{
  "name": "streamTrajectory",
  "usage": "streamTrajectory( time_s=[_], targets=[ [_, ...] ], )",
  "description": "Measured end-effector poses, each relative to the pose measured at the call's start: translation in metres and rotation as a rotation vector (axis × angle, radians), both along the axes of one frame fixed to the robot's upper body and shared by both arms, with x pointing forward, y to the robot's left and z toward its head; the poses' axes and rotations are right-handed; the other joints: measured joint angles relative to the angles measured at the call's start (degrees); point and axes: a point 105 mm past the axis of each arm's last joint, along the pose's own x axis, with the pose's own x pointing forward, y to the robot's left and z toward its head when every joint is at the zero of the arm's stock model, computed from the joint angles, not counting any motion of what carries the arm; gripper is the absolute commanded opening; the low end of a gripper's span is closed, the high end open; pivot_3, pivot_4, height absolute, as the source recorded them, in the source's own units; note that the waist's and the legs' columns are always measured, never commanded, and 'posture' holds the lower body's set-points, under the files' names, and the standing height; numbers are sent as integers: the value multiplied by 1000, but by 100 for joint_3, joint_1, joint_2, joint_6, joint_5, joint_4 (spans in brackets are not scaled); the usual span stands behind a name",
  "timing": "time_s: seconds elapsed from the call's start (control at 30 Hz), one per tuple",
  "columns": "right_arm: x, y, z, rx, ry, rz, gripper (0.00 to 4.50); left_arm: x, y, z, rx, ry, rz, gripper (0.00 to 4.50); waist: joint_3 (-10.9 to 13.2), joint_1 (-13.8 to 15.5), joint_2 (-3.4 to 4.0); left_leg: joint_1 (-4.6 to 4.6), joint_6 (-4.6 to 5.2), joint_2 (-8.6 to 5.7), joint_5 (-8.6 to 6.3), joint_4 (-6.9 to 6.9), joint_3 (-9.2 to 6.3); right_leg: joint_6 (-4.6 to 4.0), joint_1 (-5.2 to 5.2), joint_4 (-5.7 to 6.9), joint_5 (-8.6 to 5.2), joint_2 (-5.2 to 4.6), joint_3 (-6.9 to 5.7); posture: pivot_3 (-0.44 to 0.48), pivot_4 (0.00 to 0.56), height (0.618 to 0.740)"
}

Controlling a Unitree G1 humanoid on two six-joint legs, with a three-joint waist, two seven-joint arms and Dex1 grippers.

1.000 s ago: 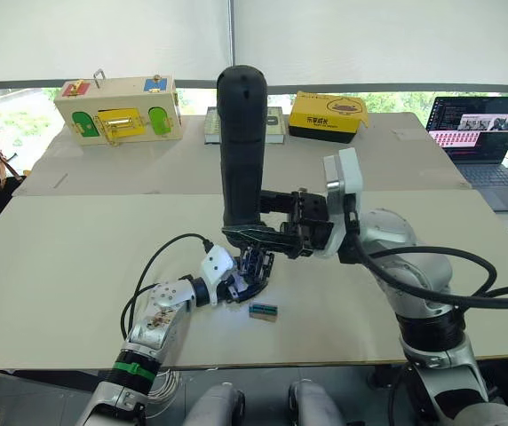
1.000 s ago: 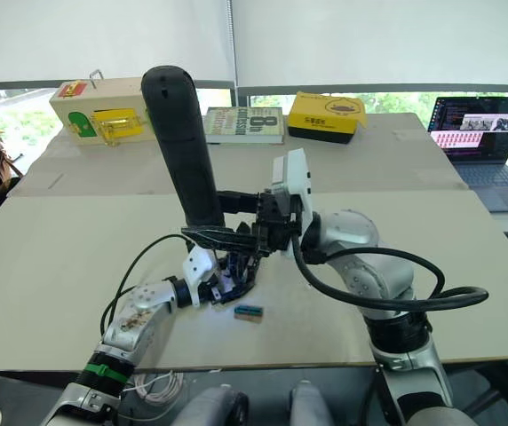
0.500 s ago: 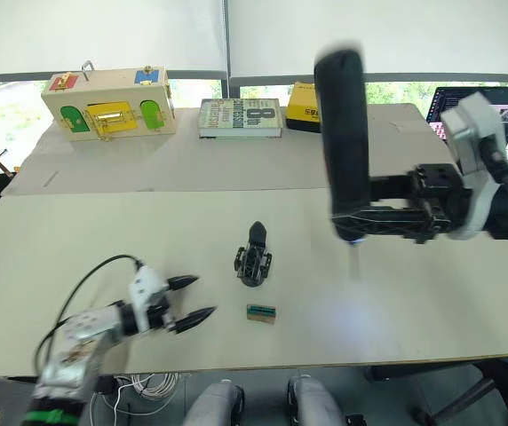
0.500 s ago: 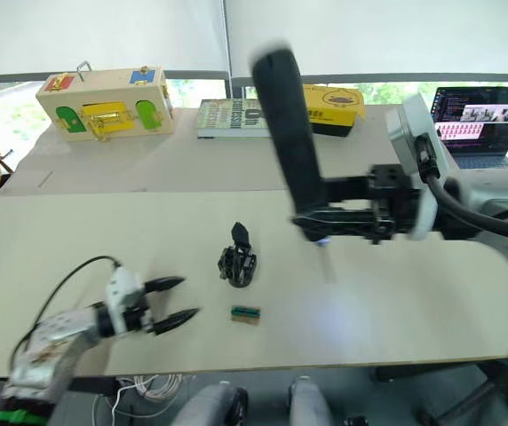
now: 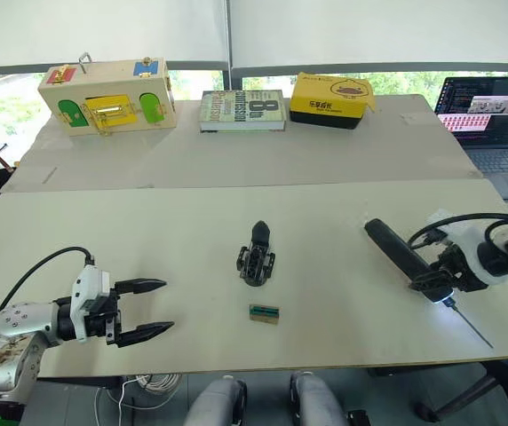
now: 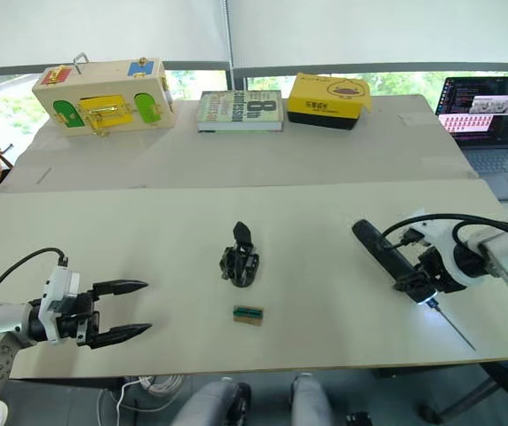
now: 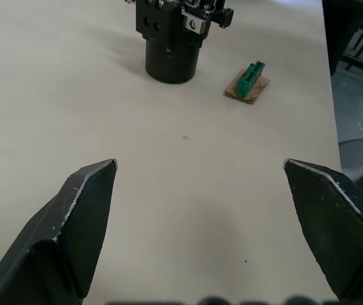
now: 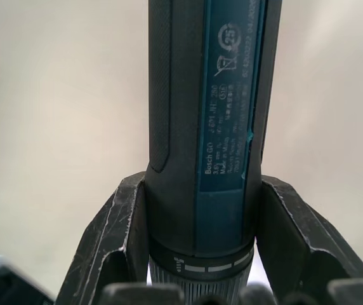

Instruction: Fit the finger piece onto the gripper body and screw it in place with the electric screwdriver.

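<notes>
While the left claw [image 5: 147,309] hovers released over the tabletop's [image 5: 192,231] near-left corner, fingers spread wide, nothing sits between them; mid-tabletop, the body [image 5: 255,263] stands upright with the finger [image 5: 259,233] rising from its top, well apart from both claws; just in front lies a green-and-tan block [image 5: 263,311]; far right, the right claw [image 5: 435,282] is clenched on the screwdriver [image 5: 400,252], which lies low and slanted, bit [image 5: 467,323] pointing toward the near edge, tip light glowing.
</notes>
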Motion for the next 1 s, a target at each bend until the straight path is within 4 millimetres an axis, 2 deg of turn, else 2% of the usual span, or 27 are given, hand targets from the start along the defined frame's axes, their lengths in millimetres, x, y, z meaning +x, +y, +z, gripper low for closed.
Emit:
streamTrajectory(
  time_s=[0.27, 0.33, 0.47, 0.5, 0.6, 0.7, 0.73, 0.83, 0.93, 1.0],
  targets=[
    [10, -4, -4, -30, 23, 48, 1949, 3, -4, 5, 2, -32, 15, 4437, 1, 23, -7, 9, -9, 0, -3, 14, -1, 1, 14, -1, 22, 9, -2, 0, 150, 740],
    [12, -5, -5, -33, 22, 61, 2977, 4, -2, 5, 5, -42, 29, 4500, 1, 19, -9, 14, -14, 0, -1, 20, -1, 2, 20, 0, 29, 11, -2, 0, 150, 740],
    [13, -7, -3, -45, 16, 91, 4290, 10, 3, 8, 50, -99, 77, 4500, 2, 33, -9, 15, -30, 0, 9, 24, 0, 2, 22, 2, 46, 13, -3, 0, 150, 740],
    [14, -8, -2, -48, 9, 92, 4444, 12, 4, 8, 51, -101, 88, 4500, 2, 37, -9, 16, -32, 0, 12, 25, 0, 2, 21, 6, 47, 13, -2, 0, 150, 740],
    [16, -9, 13, -36, -49, 111, 4444, 16, 7, 8, 60, -110, 119, 4500, 5, 48, -4, 16, -36, 0, 16, 34, 1, 1, 14, 27, 47, 15, -2, 0, 150, 740],
    [11, -16, 44, -26, -154, 165, 4444, 19, 14, 9, 75, -129, 156, 4500, 7, 69, -1, 16, -38, 1, 16, 35, -1, -2, 13, 35, 46, 17, -7, 0, 150, 740],
    [8, -13, 57, 19, -209, 221, 4444, 19, 18, 8, 94, -129, 172, 4500, 6, 69, -2, 18, -38, 2, 16, 35, -2, -3, 15, 34, 45, 20, -6, 0, 150, 740],
    [-3, 20, 89, 229, -396, 475, 4444, 17, 30, 6, 119, -122, 210, 4500, 6, 27, -7, 31, -34, 8, 15, 34, 2, -3, 27, 34, 46, 25, 0, 0, 150, 740],
    [-14, 39, 96, 320, -587, 666, 4444, 14, 39, 2, 156, -132, 232, 4500, -1, 21, -27, 44, -35, 11, 16, 36, 5, -4, 36, 36, 49, 25, 1, 0, 150, 740],
    [-26, 52, 83, 374, -663, 790, 4444, 10, 47, -7, 185, -113, 265, 4500, -2, 29, -35, 69, -35, 18, 15, 36, 4, -5, 68, 35, 48, 32, 1, 0, 150, 740]
  ],
)
